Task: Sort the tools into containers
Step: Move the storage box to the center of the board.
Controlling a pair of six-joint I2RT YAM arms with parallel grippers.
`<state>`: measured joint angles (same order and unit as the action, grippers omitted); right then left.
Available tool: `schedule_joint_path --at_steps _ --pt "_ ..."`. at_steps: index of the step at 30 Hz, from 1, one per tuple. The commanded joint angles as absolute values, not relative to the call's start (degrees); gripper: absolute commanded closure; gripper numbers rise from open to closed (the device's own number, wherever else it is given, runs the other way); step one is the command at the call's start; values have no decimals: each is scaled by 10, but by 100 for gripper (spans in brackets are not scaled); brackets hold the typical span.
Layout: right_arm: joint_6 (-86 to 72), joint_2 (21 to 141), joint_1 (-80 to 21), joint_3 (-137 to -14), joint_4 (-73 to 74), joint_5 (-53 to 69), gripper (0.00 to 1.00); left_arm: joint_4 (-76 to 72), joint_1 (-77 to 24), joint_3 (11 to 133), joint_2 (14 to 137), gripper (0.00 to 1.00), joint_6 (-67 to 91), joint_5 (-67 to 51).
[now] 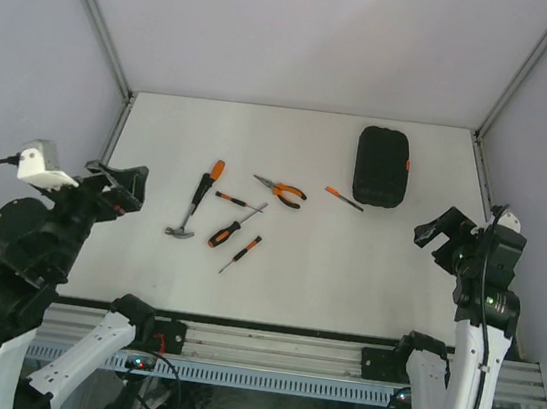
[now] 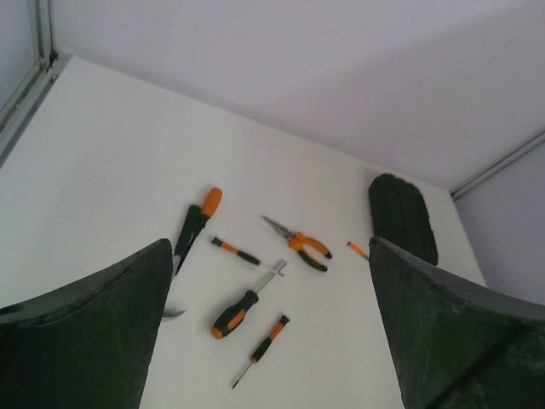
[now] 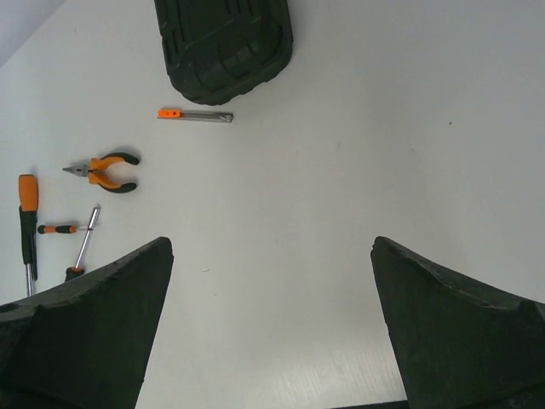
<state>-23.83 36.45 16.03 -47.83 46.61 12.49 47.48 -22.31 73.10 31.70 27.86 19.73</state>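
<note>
I see table (image 1: 345,274) with shut case (image 1: 381,166) at far right. Left gripper (image 1: 119,176) and right gripper (image 1: 443,232) both wide, empty, at table's sides. Hammer (image 1: 196,199) left of centre. Pliers (image 1: 281,191) between hammer and case. Thick screwdriver (image 1: 230,229) beside hammer head. Two thin screwdrivers (image 1: 241,255) scattered, utility knife just beside case.

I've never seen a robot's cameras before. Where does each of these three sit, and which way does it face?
Top: above and behind the arms, looking down on the table; the left gripper and right gripper show, both open.
Left wrist: on the left arm, looking forward over the pliers to the case; its two fingers frame the bottom.
Right wrist: on the right arm, looking down across the table; its fingers fill the bottom corners.
Shared: all three see the pliers and case.
</note>
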Motion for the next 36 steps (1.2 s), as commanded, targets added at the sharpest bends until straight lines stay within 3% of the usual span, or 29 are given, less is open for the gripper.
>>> schedule_joint_path --at_steps 1,7,12,25,36 --pt "-262 405 135 -507 409 128 0 425 -218 786 301 0 278 208" --pt "-281 511 -8 -534 364 19 0 439 -221 850 308 0 287 238" --pt "-297 586 -66 -541 310 -2 0 464 -230 875 302 0 292 288" --pt "-297 665 -101 -588 260 -25 0 471 -246 911 314 0 284 341" --pt "-273 769 -117 -669 231 -40 0 374 -260 876 298 0 289 306"
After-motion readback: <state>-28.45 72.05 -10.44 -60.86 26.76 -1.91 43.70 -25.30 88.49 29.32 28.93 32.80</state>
